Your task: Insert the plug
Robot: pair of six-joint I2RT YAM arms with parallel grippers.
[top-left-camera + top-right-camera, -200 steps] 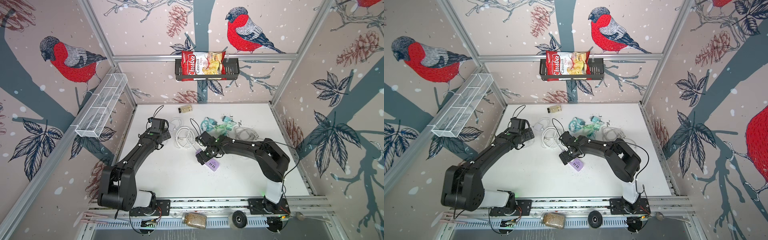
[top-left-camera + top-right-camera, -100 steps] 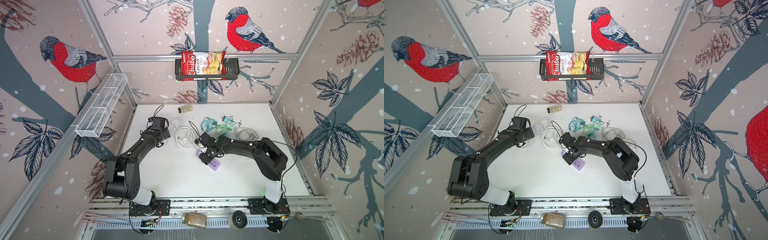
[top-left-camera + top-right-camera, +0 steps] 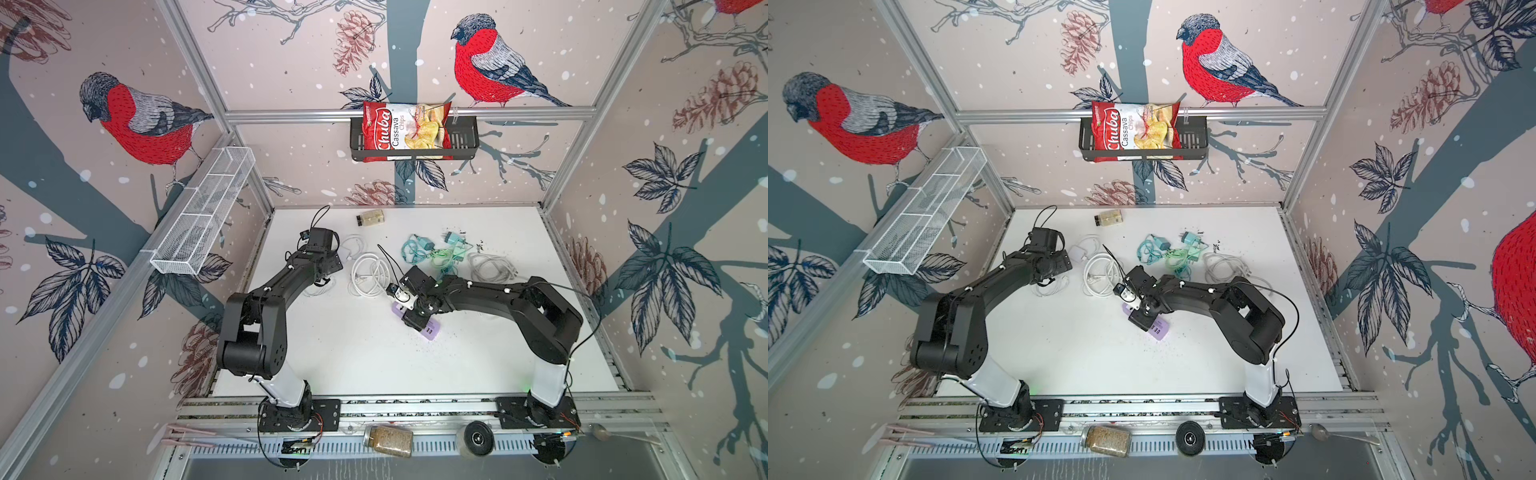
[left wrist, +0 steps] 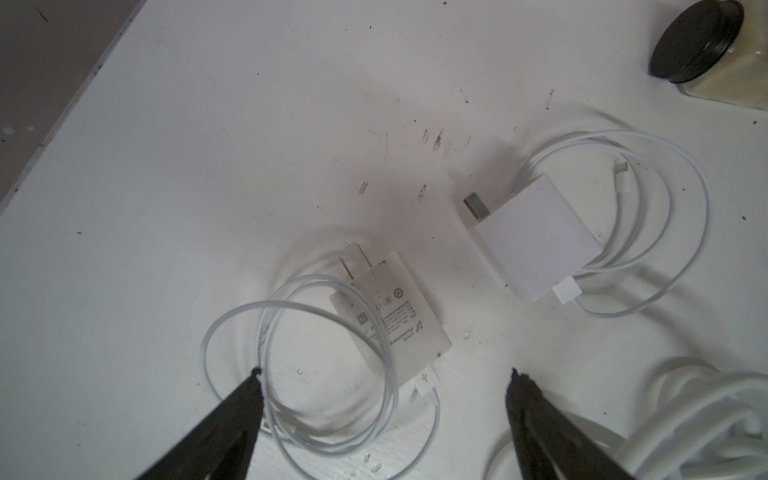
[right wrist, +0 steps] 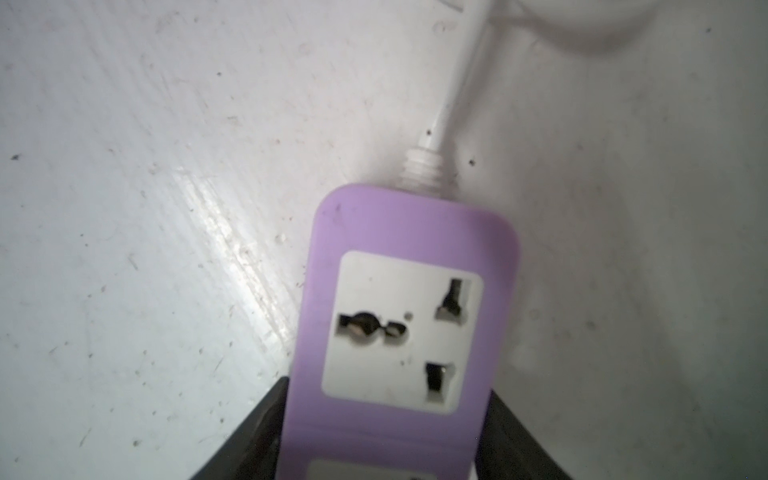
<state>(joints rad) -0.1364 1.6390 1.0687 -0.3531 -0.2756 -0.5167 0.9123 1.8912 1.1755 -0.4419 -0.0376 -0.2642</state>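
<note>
The right pincer [image 5: 388, 386] clamps the purple power strip [image 5: 409, 220] by its long sides, socket face up just ahead of it. The left pincer [image 4: 385, 372] gapes wide, holding nothing; the white charger [image 4: 390, 316], prongs pointing away, lies just ahead of its tips on the surface [image 4: 166, 187].

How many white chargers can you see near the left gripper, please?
2: a printed charger just ahead of the open left gripper, and a plain charger beyond it. Others may be hidden under the arms.
</note>
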